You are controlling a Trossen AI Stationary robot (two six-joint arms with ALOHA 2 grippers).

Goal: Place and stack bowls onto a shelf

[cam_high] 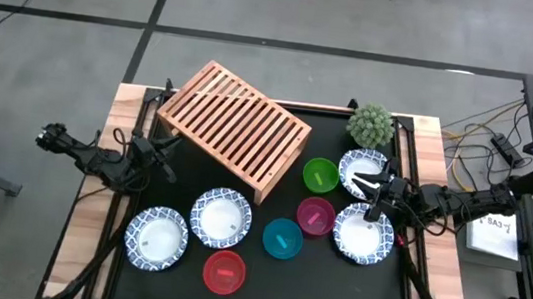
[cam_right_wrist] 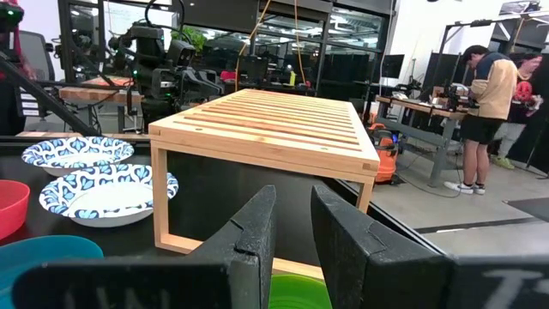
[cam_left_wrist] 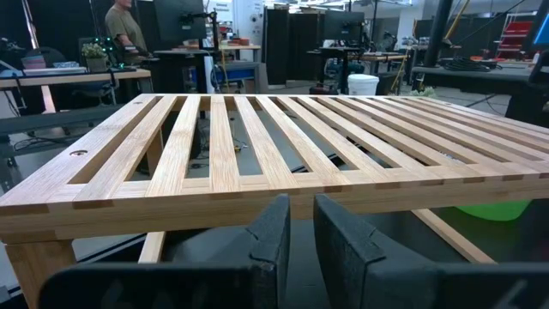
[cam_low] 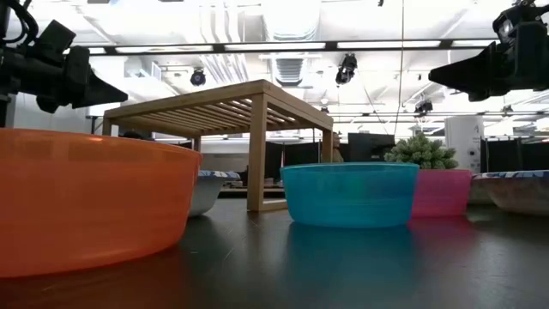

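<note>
The wooden slatted shelf (cam_high: 239,126) stands on its legs at the table's far left-centre. Four white blue-rimmed bowls rest on their bases: two at the near left (cam_high: 156,239) (cam_high: 221,217), two at the right (cam_high: 363,233) (cam_high: 363,171). The green (cam_high: 321,174), magenta (cam_high: 315,216), teal (cam_high: 283,238) and red (cam_high: 223,271) bowls sit singly between them. My left gripper (cam_high: 168,148) is slightly open and empty in the air beside the shelf's left end, facing its slats (cam_left_wrist: 257,146). My right gripper (cam_high: 373,187) is partly open and empty, raised over the far right white bowl, facing the shelf (cam_right_wrist: 266,129).
A small spiky green plant (cam_high: 371,125) stands at the far right, behind the white bowl. A black mat (cam_high: 330,298) covers the table, bare along its near right part. People stand at desks in the room beyond (cam_right_wrist: 485,94).
</note>
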